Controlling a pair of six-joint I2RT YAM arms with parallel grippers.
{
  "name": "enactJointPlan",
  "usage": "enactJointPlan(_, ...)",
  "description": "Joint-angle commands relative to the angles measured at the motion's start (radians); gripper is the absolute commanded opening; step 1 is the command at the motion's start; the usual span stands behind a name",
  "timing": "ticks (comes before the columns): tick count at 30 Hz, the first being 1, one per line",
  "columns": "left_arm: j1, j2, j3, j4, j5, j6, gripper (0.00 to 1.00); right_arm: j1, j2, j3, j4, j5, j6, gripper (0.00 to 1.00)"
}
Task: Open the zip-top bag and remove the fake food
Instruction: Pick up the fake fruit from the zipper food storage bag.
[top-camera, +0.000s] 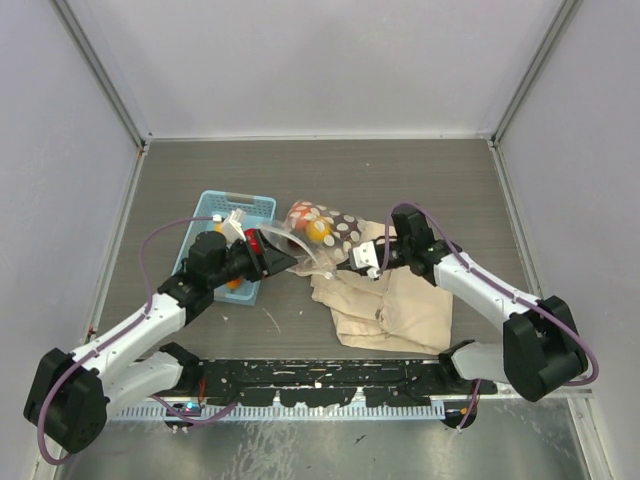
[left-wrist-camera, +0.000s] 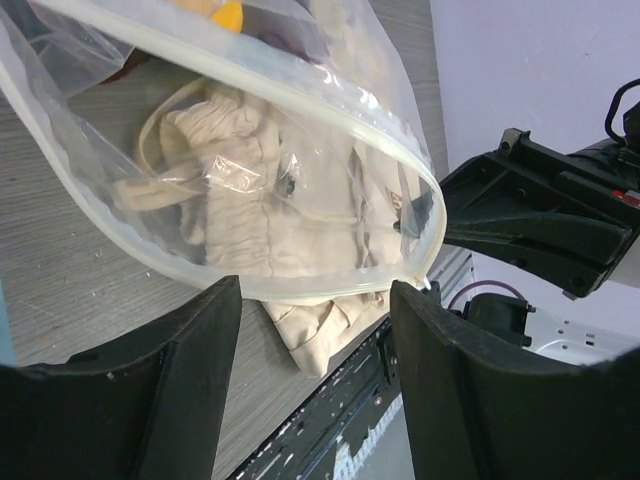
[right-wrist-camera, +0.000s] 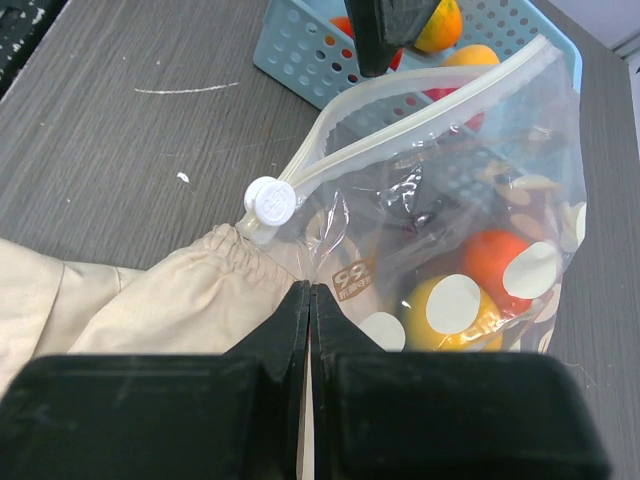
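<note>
**Zip-top bag** (top-camera: 322, 232): clear, crinkly, white-spotted, mouth gaping; lies mid-counter (top-camera: 300, 170).
**Contents:** fake food (right-wrist-camera: 482, 255), with yellow and orange pieces visible.
**Left fingers** (left-wrist-camera: 190, 380): spread, at the bag's 8 o'clock, mouth rim just beyond their tips.
**Right fingers** (right-wrist-camera: 270, 340): pressed together on the bag's edge at 4 o'clock, near its slider.

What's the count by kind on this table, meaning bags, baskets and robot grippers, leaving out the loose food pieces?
zip-top bag: 1
cloth bag: 1
basket: 1
grippers: 2 (left gripper, right gripper)
Total: 5
</note>
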Motion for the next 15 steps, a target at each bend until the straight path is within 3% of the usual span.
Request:
enactJointPlan(1, -0.011, -0.006, 0.052, 0.061, -0.016, 0.002, 0.61, -0.002, -0.037, 0.061, -0.054, -0.077, -0.019, 0.04)
enactJointPlan(15, -0.051, 0.057, 0.065, 0.078, -0.041, 0.002, 0.61, 0.001, -0.035, 0.116, -0.208, -0.188, -0.1, 0.04)
